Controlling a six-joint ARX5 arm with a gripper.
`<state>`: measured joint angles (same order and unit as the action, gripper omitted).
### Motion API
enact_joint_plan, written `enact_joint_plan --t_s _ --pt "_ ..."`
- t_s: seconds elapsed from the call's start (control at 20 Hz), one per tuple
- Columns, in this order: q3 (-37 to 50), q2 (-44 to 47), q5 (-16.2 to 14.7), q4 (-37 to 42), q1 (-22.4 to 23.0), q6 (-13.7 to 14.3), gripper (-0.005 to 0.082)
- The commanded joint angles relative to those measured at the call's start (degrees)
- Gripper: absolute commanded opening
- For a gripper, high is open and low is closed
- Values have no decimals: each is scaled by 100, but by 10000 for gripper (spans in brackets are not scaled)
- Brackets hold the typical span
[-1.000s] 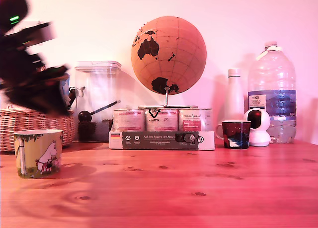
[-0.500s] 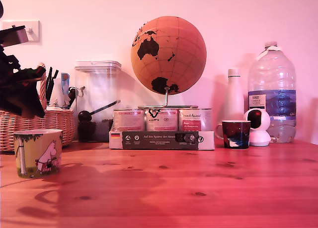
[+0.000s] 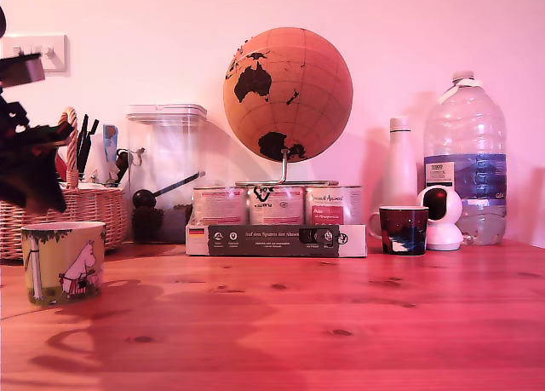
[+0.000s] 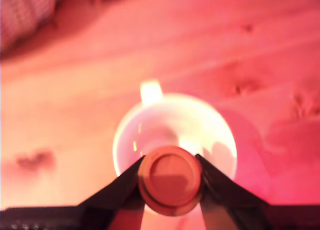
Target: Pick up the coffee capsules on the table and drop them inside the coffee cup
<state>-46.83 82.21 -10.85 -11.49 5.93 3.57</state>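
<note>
In the wrist view my gripper [image 4: 170, 161] is shut on the brown coffee capsule [image 4: 170, 182], its round flanged face turned to the camera. Straight below it is the open mouth of the coffee cup [image 4: 172, 117], pale inside, with its handle [image 4: 151, 92] on the far side. In the exterior view the yellow-green cup with the white cartoon figure [image 3: 63, 262] stands at the left on the wooden table. The dark arm and gripper [image 3: 32, 165] hang just above it, partly cut off by the frame edge. The dark blue capsule is not in view.
A wicker basket [image 3: 89, 210] with utensils stands right behind the cup. Further along the back are a clear canister [image 3: 167, 174], a globe [image 3: 288, 94] over a row of tins [image 3: 277, 205], a small dark mug [image 3: 404, 229], a white camera [image 3: 443, 216] and a water bottle [image 3: 465, 157].
The arm has swung toward the exterior view's left, from a blurred pose reaching past the cup to a steadier one over it at the frame edge.
</note>
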Motion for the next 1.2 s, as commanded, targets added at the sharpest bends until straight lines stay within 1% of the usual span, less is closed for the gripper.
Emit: enact_joint_plan --t_s 0.0,0.2,0.5,0.65,0.8,1.15 --pt "-168 -7 -2 -96 -20 -22 213" --pt "-409 90 -4 -402 -15 -57 213" --pt "-1117 804 -22 -1132 107 -55 213" --pt "-1340 1073 26 -1303 260 -52 213" --pt "-1443 1196 90 -1360 365 -52 213" --pt "-1443 1196 96 -1290 356 -48 213"
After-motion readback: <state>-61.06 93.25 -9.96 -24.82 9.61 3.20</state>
